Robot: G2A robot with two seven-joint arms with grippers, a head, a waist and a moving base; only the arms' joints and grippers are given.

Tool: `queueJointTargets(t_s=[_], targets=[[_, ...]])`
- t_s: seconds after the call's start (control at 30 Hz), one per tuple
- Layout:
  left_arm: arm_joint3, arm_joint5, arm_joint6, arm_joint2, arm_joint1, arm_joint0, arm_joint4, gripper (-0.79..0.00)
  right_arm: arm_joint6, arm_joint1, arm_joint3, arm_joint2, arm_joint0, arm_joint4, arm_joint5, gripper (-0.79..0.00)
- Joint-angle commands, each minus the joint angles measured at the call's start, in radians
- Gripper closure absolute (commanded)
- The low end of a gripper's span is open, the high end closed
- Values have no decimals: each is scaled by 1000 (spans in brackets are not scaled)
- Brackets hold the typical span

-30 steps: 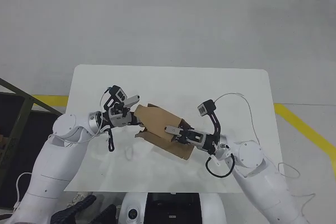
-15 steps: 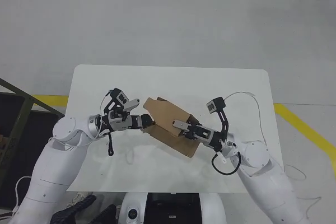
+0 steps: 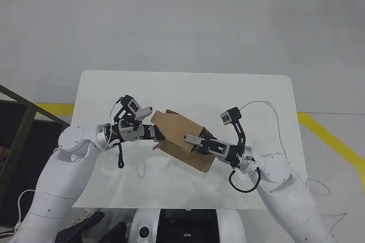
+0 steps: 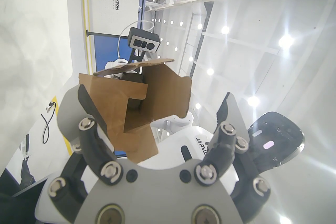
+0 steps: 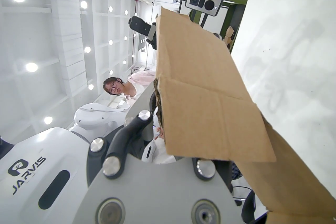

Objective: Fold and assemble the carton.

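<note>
With my left gripper [image 4: 155, 93] spread apart and only my right gripper [image 3: 188, 140] clamped on the carton [image 3: 176, 126], a push could twist it free.

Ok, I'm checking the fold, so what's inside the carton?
Through the open end of the carton: a folded-in flap and a dark shape, perhaps part of the right gripper. Everything deeper is covered by the cardboard walls.

Brown carton [image 4: 136, 104] beside one finger of wide-spread left gripper [image 4: 155, 92]
</note>
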Motion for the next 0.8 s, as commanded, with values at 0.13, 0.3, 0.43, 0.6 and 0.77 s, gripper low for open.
queueJointTargets(t_s=[0.13,0.3,0.43,0.6,0.77], targets=[[12,-2,-6,11,-2,-11,-4,-785,6,-1,-6,-17,4,-1,-2,0],[20,-4,-10,15,-3,-18,-4,-785,4,-4,-4,-37,13,-9,-6,0],[30,-6,-11,15,-4,-22,-4,-785,-1,-5,5,-46,19,-18,-7,0],[39,-9,-11,14,-4,-27,-1,-785,14,-4,8,-51,22,-27,6,0],[49,-18,-4,-2,-3,-34,2,-785,17,1,10,-37,18,-60,26,0]])
